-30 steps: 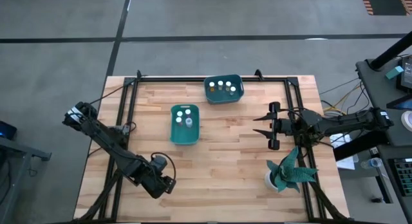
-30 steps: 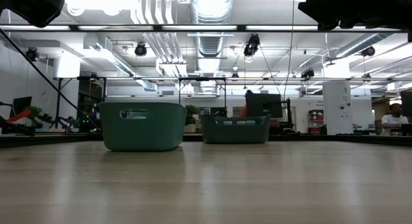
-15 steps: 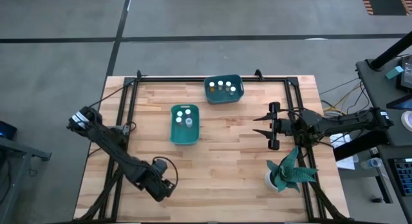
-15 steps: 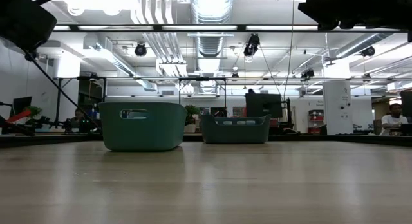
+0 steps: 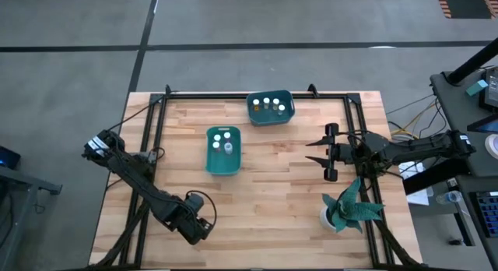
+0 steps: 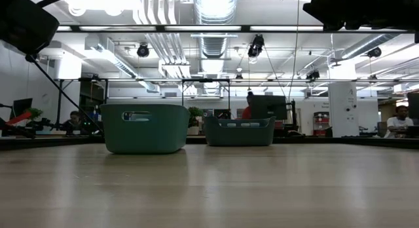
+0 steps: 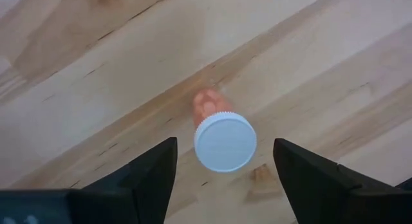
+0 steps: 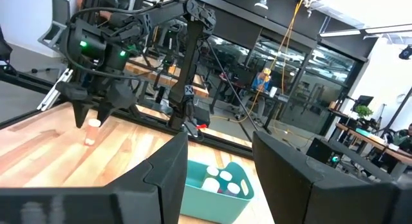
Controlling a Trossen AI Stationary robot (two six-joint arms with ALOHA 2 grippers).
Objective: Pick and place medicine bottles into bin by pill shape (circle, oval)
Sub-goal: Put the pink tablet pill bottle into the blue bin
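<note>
Left tool [image 7: 222,161] hangs over the near-left of the bench [image 5: 272,193], fingers spread wide, straddling one orange-tinted bottle [image 7: 221,134] with a white cap. The bottle stands upright on the wood, apparently touching neither finger. The other bottles sit in two teal bins: near bin [image 5: 223,165] mid-bench, far bin [image 5: 271,116] at the back edge.

Right tool [image 5: 317,151] waits mid-right, fingers spread, holding nothing.

Risks, my read: the bottle is small and top-heavy-looking. If the closing fingers land off-centre they can tip it or roll it away. A grip on the cap alone could slip during the carry to a bin.

Bench is pale butcher-block wood inside a black frame, with a teal-leaved plant [image 5: 348,209] in a white pot at near-right. Beyond is an open lab with ceiling ducts, desks and a seated person [image 6: 400,120].
</note>
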